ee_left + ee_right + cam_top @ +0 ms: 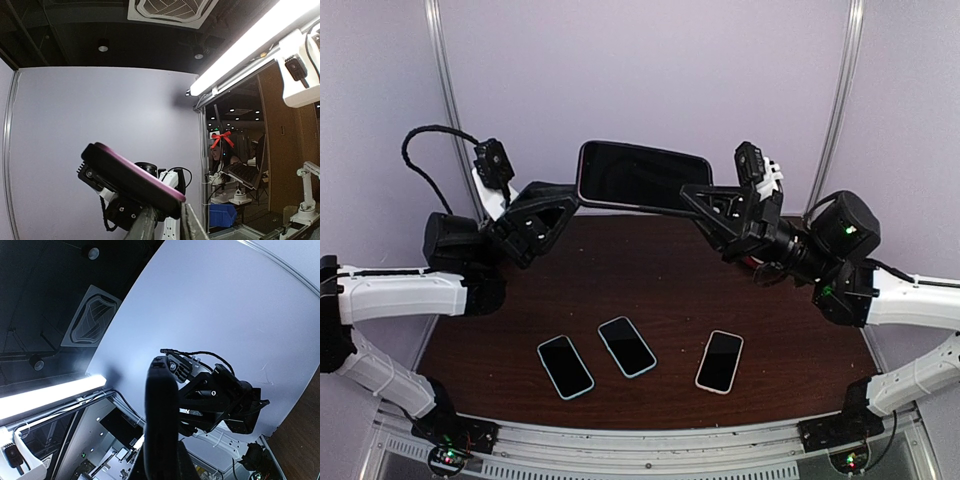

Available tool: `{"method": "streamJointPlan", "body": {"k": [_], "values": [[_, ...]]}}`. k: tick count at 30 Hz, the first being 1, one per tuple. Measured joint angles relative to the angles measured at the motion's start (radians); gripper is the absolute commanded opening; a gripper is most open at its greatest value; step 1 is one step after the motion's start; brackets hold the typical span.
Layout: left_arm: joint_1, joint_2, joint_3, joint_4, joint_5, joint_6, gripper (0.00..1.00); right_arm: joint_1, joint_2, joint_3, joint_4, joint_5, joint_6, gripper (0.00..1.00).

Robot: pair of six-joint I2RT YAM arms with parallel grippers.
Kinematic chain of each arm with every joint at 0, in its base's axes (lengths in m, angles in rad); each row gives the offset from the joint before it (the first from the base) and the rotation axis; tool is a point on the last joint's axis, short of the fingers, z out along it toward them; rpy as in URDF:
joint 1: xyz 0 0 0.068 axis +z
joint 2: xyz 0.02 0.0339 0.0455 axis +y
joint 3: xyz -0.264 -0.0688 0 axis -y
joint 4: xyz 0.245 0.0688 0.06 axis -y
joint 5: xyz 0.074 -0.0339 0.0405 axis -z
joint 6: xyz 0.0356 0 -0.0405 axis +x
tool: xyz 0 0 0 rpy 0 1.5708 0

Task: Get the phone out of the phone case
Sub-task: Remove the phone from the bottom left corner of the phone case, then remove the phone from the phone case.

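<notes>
Pink phone case (145, 177) w/ phone (640, 178), aloft: L pincer (576, 200) & R pincer (692, 196) each pinch one end. Stiff, slick, prob. light; grip edges, peel rim.

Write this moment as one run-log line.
left gripper: shut on cased phone | right gripper: shut on it | status: not yet uncased | table: three phones

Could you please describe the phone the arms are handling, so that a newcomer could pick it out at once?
Look above the far edge of the brown table, between the left tool and the right tool. The cased phone hangs there, gripped at both ends, its screen dark. Unlike the three phones lying flat near the front, it is off the table and pink-rimmed.
</notes>
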Motion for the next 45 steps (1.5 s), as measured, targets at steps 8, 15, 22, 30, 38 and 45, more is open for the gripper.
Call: {"method": "streamJointPlan", "body": {"k": [8,15,22,30,38,45], "values": [[0.02,0.011,0.01,-0.032,0.013,0.04,0.0,0.0,-0.001,0.009,-0.036,0.047,0.009,0.0],[0.028,0.004,-0.019,-0.317,-0.016,0.105,0.34,0.039,-0.011,0.025,-0.176,-0.04,-0.067,0.0],[0.031,-0.082,-0.098,-0.486,-0.012,0.139,0.49,-0.015,-0.035,0.024,-0.315,-0.114,-0.143,0.0],[0.033,-0.287,-0.106,-0.83,-0.087,0.333,0.73,-0.063,-0.057,0.046,-0.417,-0.188,-0.301,0.0],[0.041,-0.417,-0.091,-1.25,-0.165,0.673,0.73,-0.079,-0.161,0.091,-0.642,-0.171,-0.692,0.0],[0.041,-0.504,-0.061,-1.508,-0.127,1.052,0.73,-0.057,-0.285,0.011,-0.73,-0.14,-1.199,0.0]]}}
